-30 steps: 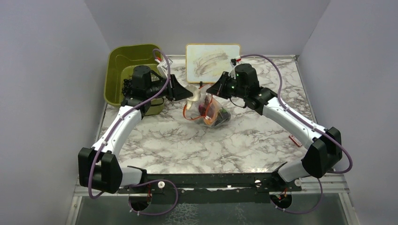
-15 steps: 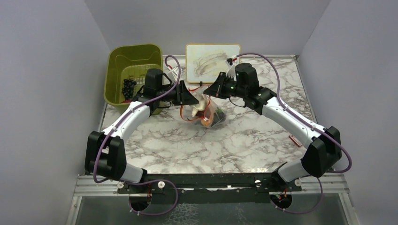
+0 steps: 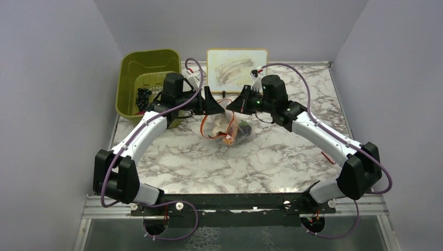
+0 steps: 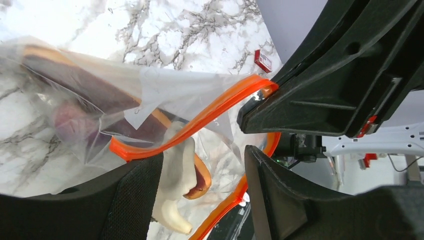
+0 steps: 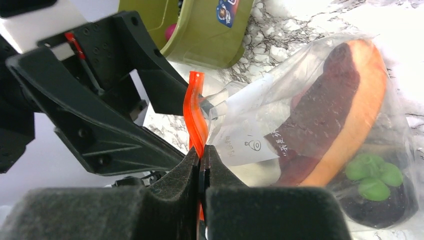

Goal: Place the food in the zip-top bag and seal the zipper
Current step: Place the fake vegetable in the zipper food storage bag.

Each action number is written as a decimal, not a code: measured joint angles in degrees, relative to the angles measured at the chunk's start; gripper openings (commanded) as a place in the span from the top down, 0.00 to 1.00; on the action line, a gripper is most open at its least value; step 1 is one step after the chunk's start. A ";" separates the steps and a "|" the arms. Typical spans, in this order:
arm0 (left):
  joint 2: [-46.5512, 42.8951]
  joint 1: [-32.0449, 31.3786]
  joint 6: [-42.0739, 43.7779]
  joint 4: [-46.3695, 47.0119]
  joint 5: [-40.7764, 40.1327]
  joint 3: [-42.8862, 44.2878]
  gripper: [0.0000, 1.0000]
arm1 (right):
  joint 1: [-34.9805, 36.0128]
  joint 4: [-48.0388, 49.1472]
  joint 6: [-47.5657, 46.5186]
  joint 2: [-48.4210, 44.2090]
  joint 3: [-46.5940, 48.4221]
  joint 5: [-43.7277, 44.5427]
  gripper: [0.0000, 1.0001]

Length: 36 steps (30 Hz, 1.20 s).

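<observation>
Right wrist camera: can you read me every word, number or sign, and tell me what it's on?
Bag: tiny dark print beside a round sign, too small and tilted to read.
Bin: blue sticker with a picture, no words I can read.
Nothing else here shows writing.

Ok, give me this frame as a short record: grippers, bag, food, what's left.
bag: mouth open, zipper unsealed
right gripper: shut on zipper
left gripper: open, jaws above cream piece in bag
in bag: hot dog, green piece, cream piece
in bin: grapes
left to do: grapes in, seal
</observation>
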 measured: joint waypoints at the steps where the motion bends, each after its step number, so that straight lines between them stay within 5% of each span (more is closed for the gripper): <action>1: -0.15 0.00 0.31 -0.39 -0.31 0.48 0.37 | 0.00 0.04 0.02 -0.35 -0.37 0.00 0.99; 8: -6.03 0.00 3.06 -4.98 -5.99 6.03 0.38 | 0.00 -0.13 -0.13 -2.14 -2.23 0.20 0.99; 16: -12.46 0.00 13.53 -11.39 -22.23 11.39 0.38 | 0.00 -5.44 -2.29 -5.18 0.83 3.37 0.99; 23: -13.51 0.00 22.03 -12.83 -41.00 8.48 0.35 | -0.02 -6.34 -4.13 -13.11 -2.67 6.80 0.99; 36: -9.92 1.79 30.86 -10.78 -59.78 4.66 0.29 | -0.02 -13.35 -10.38 -17.22 -3.17 9.81 0.99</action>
